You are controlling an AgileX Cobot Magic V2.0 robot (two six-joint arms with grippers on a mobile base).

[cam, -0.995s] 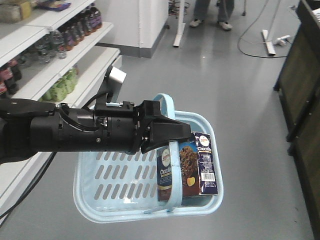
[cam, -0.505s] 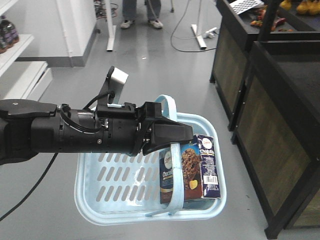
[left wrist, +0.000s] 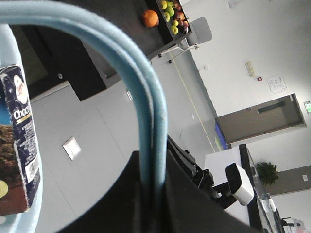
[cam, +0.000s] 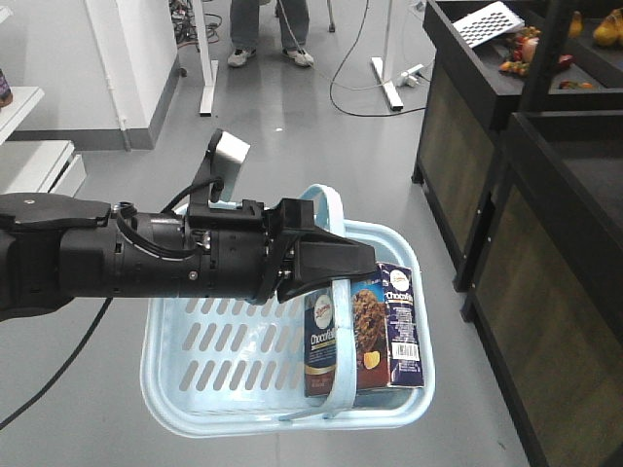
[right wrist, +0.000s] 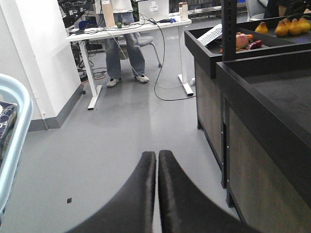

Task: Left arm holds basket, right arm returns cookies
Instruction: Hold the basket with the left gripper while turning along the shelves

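Pinching the flat hoop handle (left wrist: 150, 107), my left fingers (cam: 336, 265) are closed around it and carry the basket (cam: 258, 389) above the grey floor (cam: 321, 156). That half of the job is in hand. My right fingers (right wrist: 150, 167) are pressed together with nothing between them. They point out over bare floor, and only the basket's rim and a corner of the box inside it show at the far left edge of their view.

So, as I judge it, the return has not begun. The cookies (cam: 375, 326) stand on end inside the basket, at its right-hand end, close against the end wall. I have yet to open my right fingers, reach in, take the box, lift it out and set it back where it belongs. I see no place for it that I can be sure of.

Now the edges. The handle band runs down across the front of the box, touching it or just in front, I cannot tell which. My own left arm (cam: 146, 268) lies over the middle of the basket, so the free way in looks to be from above at the right-hand end. A black cabinet (cam: 545, 292) stands near on that side, and its front edge is the thing to mind. Ahead the floor is open as far as a person (cam: 265, 24) standing well off.
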